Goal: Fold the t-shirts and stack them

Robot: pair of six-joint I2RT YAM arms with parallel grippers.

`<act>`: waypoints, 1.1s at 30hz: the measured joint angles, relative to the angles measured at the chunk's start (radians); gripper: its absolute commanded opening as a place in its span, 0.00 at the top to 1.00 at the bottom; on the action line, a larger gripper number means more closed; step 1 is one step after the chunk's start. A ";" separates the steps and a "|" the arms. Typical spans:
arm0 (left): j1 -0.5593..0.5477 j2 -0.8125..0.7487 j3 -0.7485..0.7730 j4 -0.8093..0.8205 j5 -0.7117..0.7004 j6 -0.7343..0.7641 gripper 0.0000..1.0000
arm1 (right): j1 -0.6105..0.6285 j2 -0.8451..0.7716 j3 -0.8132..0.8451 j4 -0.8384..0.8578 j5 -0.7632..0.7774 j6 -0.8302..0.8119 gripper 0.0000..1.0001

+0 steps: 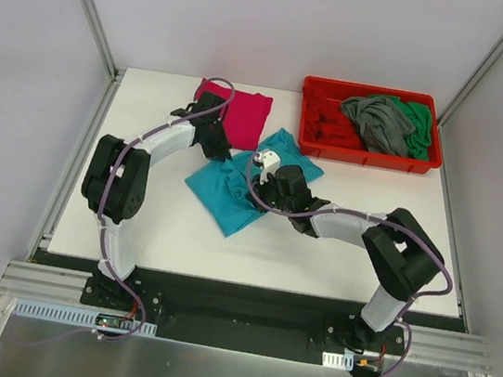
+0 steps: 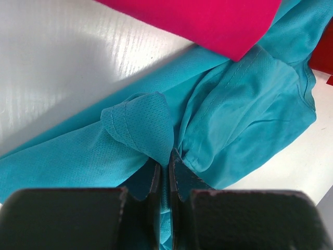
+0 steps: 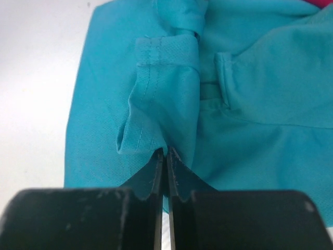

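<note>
Teal shirt (image 1: 232,191) pinched twice, centre of the top view
Left fingers (image 2: 154,177) clenched on a fold, right fingers (image 3: 156,172) on a hem; pink shirt (image 1: 241,114) overlaps its upper edge; bare surface (image 1: 133,228) lower left.

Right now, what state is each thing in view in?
teal shirt, crumpled on the table, pinched by both tools.
pink shirt, folded, lying flat.
grey shirt, bunched in the tray.
green shirt, bunched, partly under the grey shirt.
tray, holding unfolded shirts.
left tool, shut on the teal shirt.
right tool, shut on the teal shirt.
</note>
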State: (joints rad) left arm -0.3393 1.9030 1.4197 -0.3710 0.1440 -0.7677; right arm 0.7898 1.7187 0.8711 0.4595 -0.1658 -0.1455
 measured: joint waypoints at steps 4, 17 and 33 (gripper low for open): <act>-0.002 0.037 0.029 0.000 0.000 0.003 1.00 | -0.026 0.040 0.002 0.000 -0.007 0.011 0.92; -0.008 0.110 0.085 -0.002 0.036 0.052 0.43 | -0.062 0.061 0.002 -0.001 0.081 0.095 0.65; -0.008 -0.320 -0.114 0.021 0.010 0.141 0.01 | -0.084 -0.106 -0.018 -0.144 0.288 0.189 0.04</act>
State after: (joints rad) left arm -0.3470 1.5829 1.3056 -0.3500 0.1535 -0.6270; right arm 0.7063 1.6131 0.8536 0.3153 0.1219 0.0433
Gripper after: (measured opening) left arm 0.990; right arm 0.947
